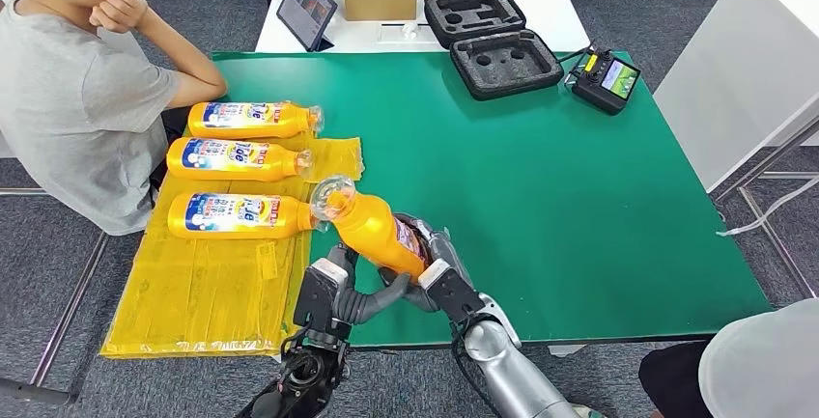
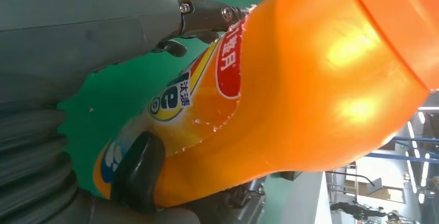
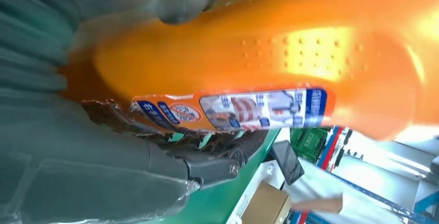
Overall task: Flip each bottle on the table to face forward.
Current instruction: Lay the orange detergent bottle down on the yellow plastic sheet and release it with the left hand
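My left hand (image 1: 333,292) is open and my right hand (image 1: 439,278) grips one orange bottle (image 1: 372,230), lifted off the green table (image 1: 541,177) near its front edge, cap end tilted up toward the three bottles lying on the yellow sheet (image 1: 208,288). From the head view I see fingers wrapped under the bottle's base, but the bottle hides how the fingertips meet. The clear cap (image 1: 331,193) is hard to make out against the sheet.

Left wrist view: the thumb (image 2: 137,169) is in front of the label's edge, and the front label (image 2: 207,84) is partly visible, torn along its border. Right wrist view: a different label (image 3: 233,110) with small print, blurred; the hand's cover hides the base end.

The three bottles on the sheet, far (image 1: 249,120), middle (image 1: 235,159) and near (image 1: 239,215), lie on their sides, labels up, caps pointing right. A person (image 1: 77,99) sits at the table's left side, elbow on the table corner.
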